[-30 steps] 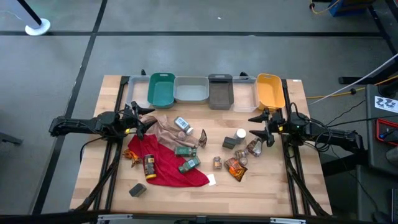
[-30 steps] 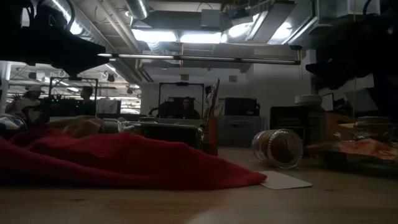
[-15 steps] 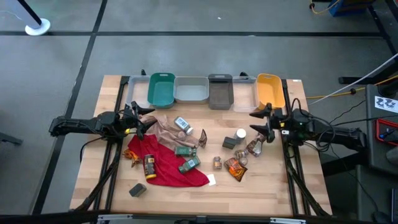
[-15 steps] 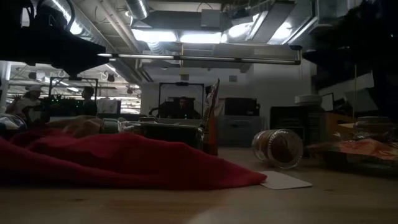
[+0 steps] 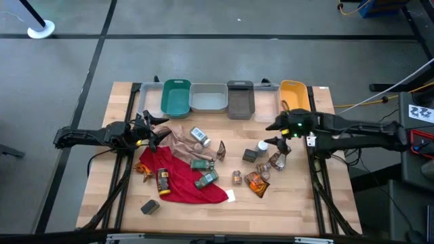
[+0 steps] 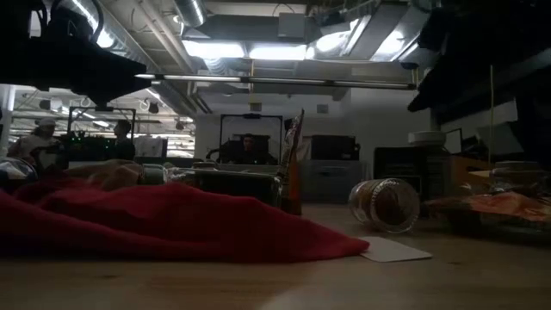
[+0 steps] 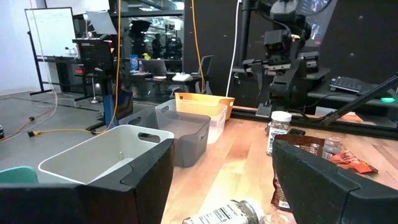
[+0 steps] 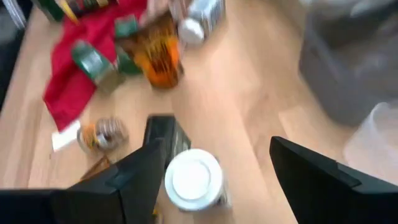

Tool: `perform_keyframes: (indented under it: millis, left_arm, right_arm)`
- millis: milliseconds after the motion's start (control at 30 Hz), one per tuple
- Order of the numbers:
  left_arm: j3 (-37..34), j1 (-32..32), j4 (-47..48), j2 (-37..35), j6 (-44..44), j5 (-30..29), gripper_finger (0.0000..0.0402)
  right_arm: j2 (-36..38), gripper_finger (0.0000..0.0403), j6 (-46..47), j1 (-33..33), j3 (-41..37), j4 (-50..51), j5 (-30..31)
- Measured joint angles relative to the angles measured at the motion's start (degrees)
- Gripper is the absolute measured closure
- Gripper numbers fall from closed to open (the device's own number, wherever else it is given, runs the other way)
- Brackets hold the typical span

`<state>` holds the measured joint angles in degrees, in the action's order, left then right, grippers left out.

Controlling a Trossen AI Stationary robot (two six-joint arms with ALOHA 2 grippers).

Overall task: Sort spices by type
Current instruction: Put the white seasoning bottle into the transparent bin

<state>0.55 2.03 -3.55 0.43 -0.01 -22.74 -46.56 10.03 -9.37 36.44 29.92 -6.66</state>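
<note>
Because sorting has not begun: spices (image 5: 203,165) lie scattered mid-surface, short of the bins (image 5: 227,99).
Right claw (image 5: 274,133): wide, empty, I hold it over the white-capped jar (image 8: 191,176).
Left claw (image 5: 158,133): wide, parked beside the red cloth (image 5: 182,181).

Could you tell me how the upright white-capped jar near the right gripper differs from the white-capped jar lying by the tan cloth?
The white-capped jar near the right gripper stands upright, showing its round cap from above; the jar by the tan cloth lies on its side, label showing. The first sits on bare wood beside a dark box; the second lies at the edge of the tan cloth. Both have white caps.
</note>
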Motion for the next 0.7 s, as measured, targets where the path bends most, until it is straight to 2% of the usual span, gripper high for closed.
perform_keyframes:
  millis: [167, 333, 700]
  left_arm:
    - [0.0, 0.0, 0.0, 0.0, 0.0, 0.0, 0.0147]
    - [0.0, 0.0, 0.0, 0.0, 0.0, 0.0, 0.0147]
    - [0.0, 0.0, 0.0, 0.0, 0.0, 0.0, 0.0147]
  right_arm:
    - [-8.6, 0.0114, 0.0, 0.0, 6.0, 6.0, -2.3]
    - [-14.2, 0.0114, -0.1, 0.0, 8.3, 7.9, -6.0]
    - [-17.1, 0.0114, -1.8, 0.0, 8.5, 8.0, -7.0]
